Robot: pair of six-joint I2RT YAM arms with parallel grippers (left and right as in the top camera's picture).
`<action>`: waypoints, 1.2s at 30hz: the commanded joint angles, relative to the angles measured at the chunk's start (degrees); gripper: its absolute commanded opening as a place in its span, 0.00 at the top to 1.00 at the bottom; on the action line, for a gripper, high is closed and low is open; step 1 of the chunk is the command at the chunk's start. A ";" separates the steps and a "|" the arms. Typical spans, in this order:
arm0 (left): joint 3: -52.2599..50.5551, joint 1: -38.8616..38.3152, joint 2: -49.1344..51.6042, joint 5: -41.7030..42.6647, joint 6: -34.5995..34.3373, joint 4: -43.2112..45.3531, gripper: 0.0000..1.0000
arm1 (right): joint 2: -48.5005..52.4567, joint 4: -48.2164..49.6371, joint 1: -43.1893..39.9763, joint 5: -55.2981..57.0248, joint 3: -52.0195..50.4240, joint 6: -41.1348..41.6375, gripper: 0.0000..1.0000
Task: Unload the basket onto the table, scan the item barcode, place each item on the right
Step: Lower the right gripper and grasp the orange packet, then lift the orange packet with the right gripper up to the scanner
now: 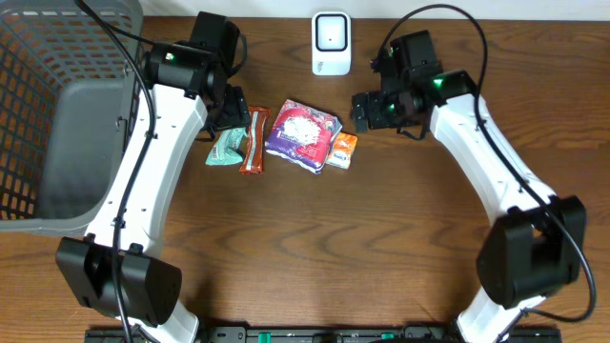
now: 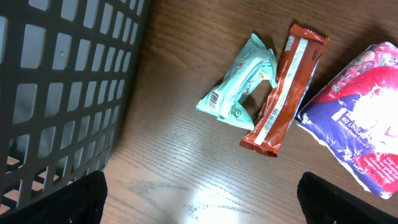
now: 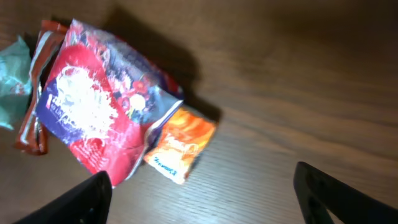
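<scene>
Four packets lie in a row mid-table: a mint-green wrapper [image 1: 227, 148] [image 2: 239, 93], a red-brown bar [image 1: 254, 140] [image 2: 284, 93], a purple-and-red pouch [image 1: 302, 134] [image 3: 93, 106] and a small orange pack [image 1: 343, 151] [image 3: 181, 144]. The white barcode scanner [image 1: 331, 43] stands at the far edge. My left gripper [image 1: 232, 110] [image 2: 200, 202] hovers open beside the green wrapper, over bare wood. My right gripper [image 1: 362, 110] [image 3: 202, 196] is open just right of the orange pack, holding nothing.
A grey mesh basket [image 1: 57, 105] [image 2: 56, 93] fills the left side of the table, close to my left arm. Bare wooden tabletop [image 1: 324, 248] stretches along the front.
</scene>
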 commanded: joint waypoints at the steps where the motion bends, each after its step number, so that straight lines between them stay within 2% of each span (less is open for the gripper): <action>1: 0.39 -0.02 0.28 -0.28 -0.55 -0.20 0.02 | 3.72 0.35 -0.26 -8.79 -0.39 1.99 0.16; 4: 0.39 -0.02 0.28 -0.28 -0.55 -0.20 0.02 | 6.62 0.61 -0.26 -10.32 -0.39 4.74 0.29; 9: 0.39 -0.02 0.28 -0.28 -0.55 -0.20 0.02 | 10.93 1.16 -0.31 -11.32 -0.39 11.43 0.39; 12: 0.39 -0.02 0.28 -0.28 -0.55 -0.20 0.02 | 13.03 1.31 -0.13 -12.68 -0.39 12.37 0.44; 22: 0.39 -0.02 0.28 -0.28 -0.55 -0.20 0.02 | 14.62 1.68 0.39 -11.47 -1.03 12.48 0.45; 27: 0.39 -0.02 0.28 -0.28 -0.55 -0.20 0.02 | 14.69 5.95 2.36 -9.38 -4.42 12.46 0.48; 28: 0.39 -0.02 0.28 -0.28 -0.55 -0.20 0.02 | 14.69 6.56 2.51 -9.35 -4.79 12.44 0.51; 30: 0.39 -0.02 0.28 -0.28 -0.55 -0.20 0.02 | 14.69 6.82 2.34 -9.40 -4.87 12.48 0.67; 33: 0.39 -0.02 0.28 -0.28 -0.55 -0.20 0.02 | 14.64 7.26 1.46 -9.40 -4.59 12.07 0.80; 36: 0.39 -0.02 0.28 -0.28 -0.55 -0.20 0.02 | 14.56 5.29 0.22 -9.25 -2.82 8.44 0.99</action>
